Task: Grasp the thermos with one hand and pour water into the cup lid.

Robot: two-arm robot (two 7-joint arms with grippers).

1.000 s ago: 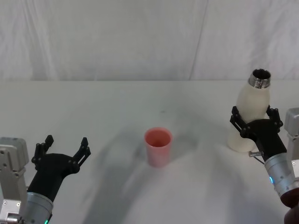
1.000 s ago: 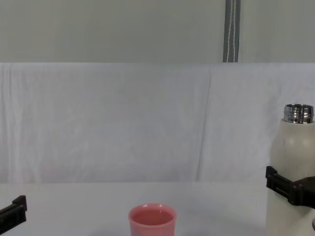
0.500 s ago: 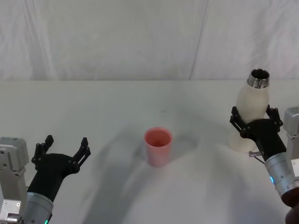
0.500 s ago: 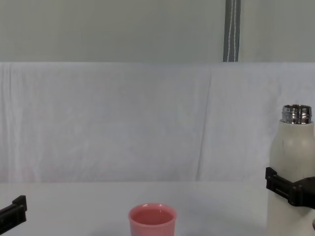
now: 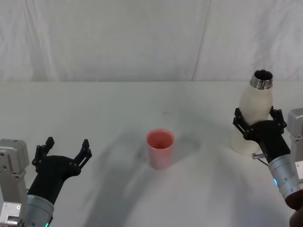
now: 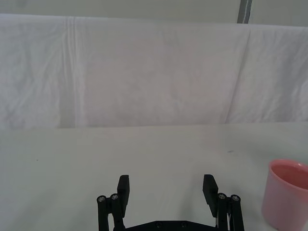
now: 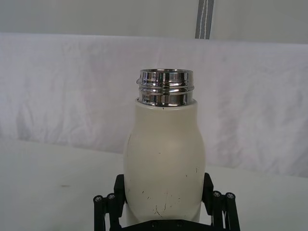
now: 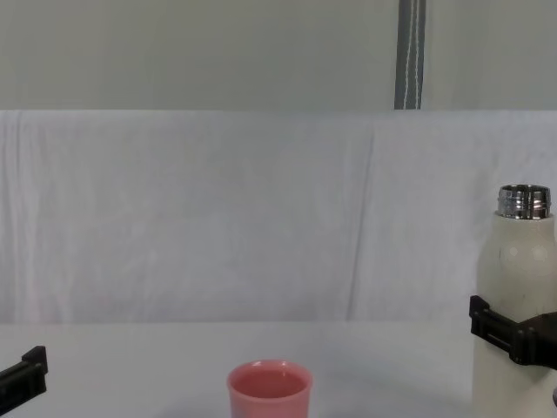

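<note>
Jaws of the right black gripper (image 5: 259, 122) clamp the tall cream-white steel-necked thermos (image 5: 252, 116) low; well leftward, the pink cup lid (image 5: 160, 149) waits. Tilting could slip it, spilling across the counter (image 5: 118, 104). Left gripper (image 5: 65, 152) gapes, idle.

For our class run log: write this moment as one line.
right gripper: clamped around thermos | thermos: upright, uncapped | cup lid: centre table | left gripper: open, idle

Thermos (image 8: 515, 296) now no higher than second ago — still in right gripper (image 5: 258, 123) — cap-less neck up.
</note>
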